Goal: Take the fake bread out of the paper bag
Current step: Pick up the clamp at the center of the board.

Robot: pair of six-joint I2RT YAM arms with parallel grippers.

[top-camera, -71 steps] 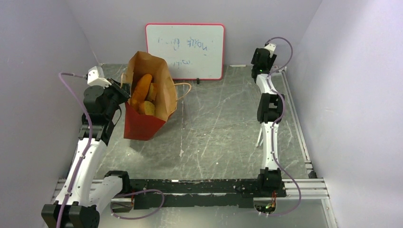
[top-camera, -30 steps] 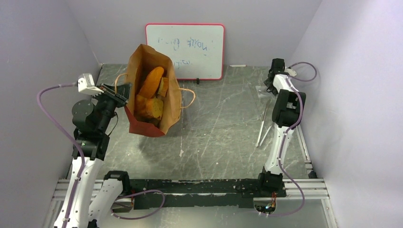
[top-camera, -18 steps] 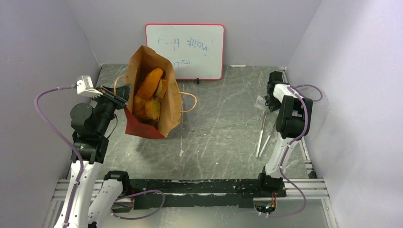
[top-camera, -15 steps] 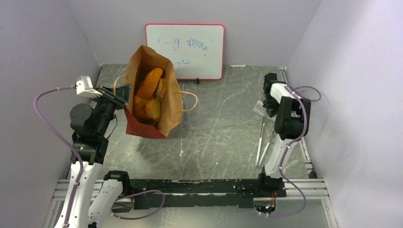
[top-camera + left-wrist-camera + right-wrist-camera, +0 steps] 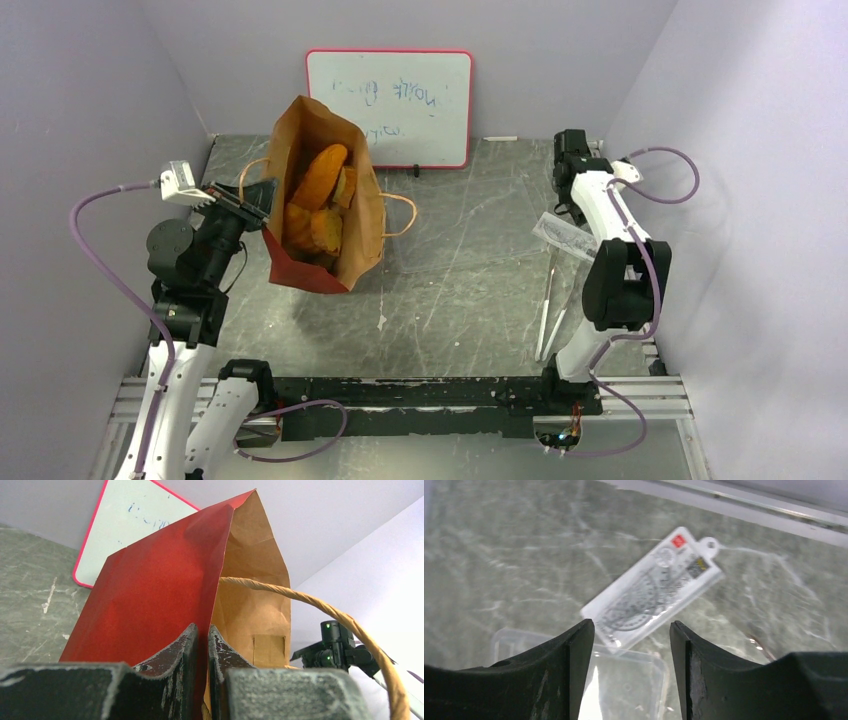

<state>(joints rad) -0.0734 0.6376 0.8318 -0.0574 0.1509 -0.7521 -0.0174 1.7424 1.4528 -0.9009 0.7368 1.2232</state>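
Red paper bag [image 5: 322, 215] at far left, mouth agape, fake bread [image 5: 318, 200] inside. Left gripper [image 5: 201, 650] pinched tight on bag's near-left rim. Right gripper [image 5: 631, 650] at far right, jaws apart, empty, above clear packet [image 5: 655, 582].

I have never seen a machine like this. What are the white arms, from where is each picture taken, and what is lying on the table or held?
These are two robot arms bolted at the near edge of a table. One picture looks down from above; the other two come from small cameras on each wrist.

The left gripper is shut on the edge of a red paper bag, which stands open with toy bread inside. A whiteboard leans on the back wall.

The right gripper, at the far right, is open and holds nothing. Below it lie a flat clear packet that seems to hold a protractor, and a clear plastic piece.
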